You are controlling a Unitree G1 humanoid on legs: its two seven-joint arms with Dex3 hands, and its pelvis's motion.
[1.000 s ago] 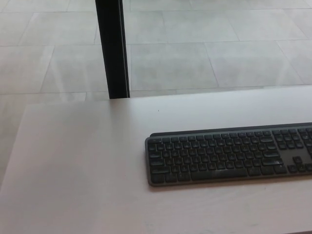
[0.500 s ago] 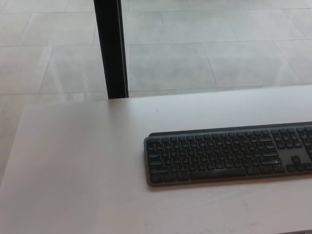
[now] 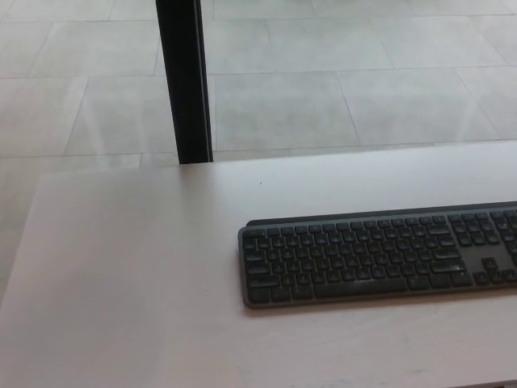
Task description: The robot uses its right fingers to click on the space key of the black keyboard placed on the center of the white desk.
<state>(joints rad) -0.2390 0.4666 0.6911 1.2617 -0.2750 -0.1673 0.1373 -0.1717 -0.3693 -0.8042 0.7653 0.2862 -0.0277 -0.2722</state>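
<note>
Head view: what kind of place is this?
Probably an office or lab workstation. A black keyboard lies on a white desk, with a black post behind it and a pale tiled floor beyond. No robot hand in view.

black keyboard: lower right of frame, flat on white worktop, cut off by right edge | black post: upper left, behind worktop | tiled floor: top
</note>
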